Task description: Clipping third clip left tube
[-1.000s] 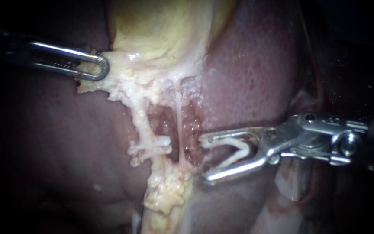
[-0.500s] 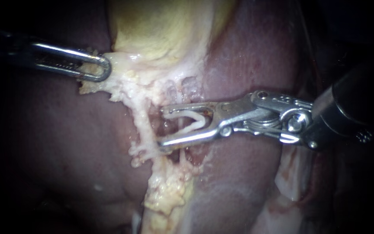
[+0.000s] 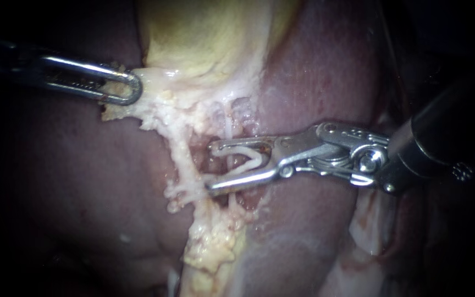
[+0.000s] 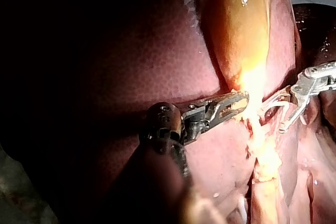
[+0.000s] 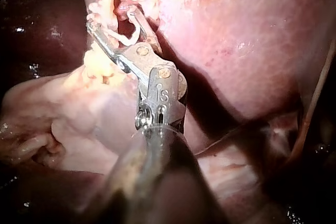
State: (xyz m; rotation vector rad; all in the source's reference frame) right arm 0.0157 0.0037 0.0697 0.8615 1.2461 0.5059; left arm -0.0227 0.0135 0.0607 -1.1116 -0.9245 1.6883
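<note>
Endoscope: left instrument [image 3: 125, 88] jaws clamp the gallbladder's [image 3: 204, 44] pale edge; right instrument [image 3: 211, 168] jaws, wide, hold 1 clip [image 3: 248, 159], tips just beside the left tube [image 3: 181, 157]. Left wrist: same grip on the edge. Right wrist: clip between spread jaws.

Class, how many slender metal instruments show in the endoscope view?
2. The left instrument enters from the left, jaws gripping pale tissue below the yellowish gallbladder. The right instrument enters from the right, jaws holding a white V-shaped clip. None seems hidden.

The left instrument [image 4: 237, 103] grips pale tissue [image 4: 253, 113] beside the gallbladder [image 4: 239, 30]; right instrument [image 4: 274, 119] holds clip [image 4: 271, 105].
</note>
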